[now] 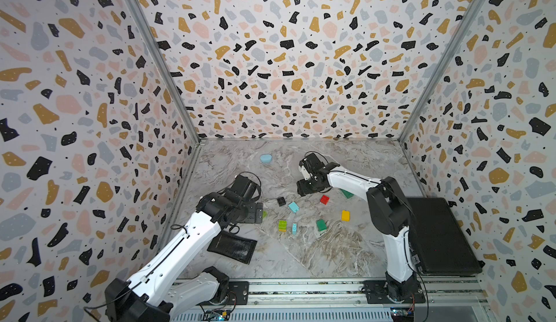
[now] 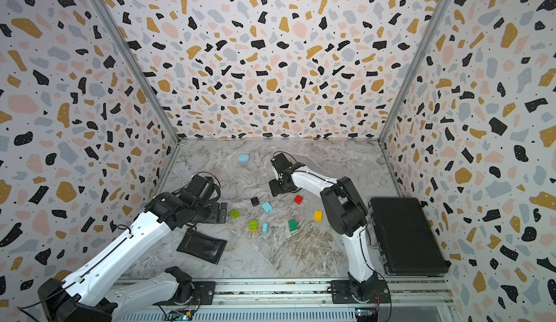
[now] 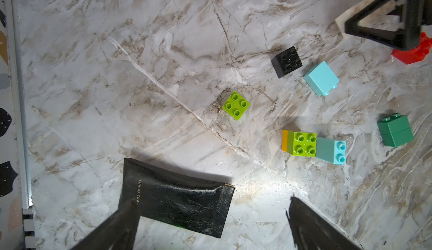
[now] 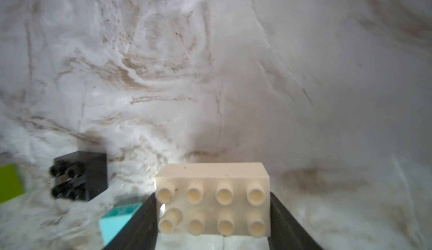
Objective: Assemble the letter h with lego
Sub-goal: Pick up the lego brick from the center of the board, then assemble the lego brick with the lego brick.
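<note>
The right pincer (image 4: pixel 212 202) was clenched on a white brick (image 4: pixel 211 174). This was an eight-stud piece whose short ends pressed against the two black fingers, low in the centre of the right wrist view. In both top views that pincer sat over the middle of the desk (image 1: pixel 316 254), just above the loose bricks in the frame. Whether the white brick touched the desk could not be told.

The left pincer (image 3: pixel 212 201) stood released, its fingers spread wide at the bottom edge of the left wrist view with nothing between them. One finger overlapped a black leather pouch (image 3: pixel 177 204).

The other lego lay scattered at centre frame in a top view:
- A black brick (image 1: pixel 281 201) lay studs up, with a light-blue brick (image 1: pixel 293 207) just beside it at its lower right.
- A red brick (image 1: pixel 324 199) lay near the right pincer.
- A yellow brick (image 1: pixel 345 215) lay further right.
- A second dark green brick (image 1: pixel 347 193) was half hidden under the right arm.
- Lower down, a lime brick (image 1: pixel 282 225) was stacked on an orange brick (image 3: pixel 284 141).
- A two-stud light-blue brick (image 1: pixel 294 228) lay just beside that stack, and a dark green brick (image 1: pixel 321 224) to its right.
- A single lime brick (image 2: pixel 234 213) lay near the left pincer's tips.

A pale-blue oval lump (image 1: pixel 266 158) sat apart towards the back wall. A black case (image 1: pixel 439 236) lay along the right edge.
</note>
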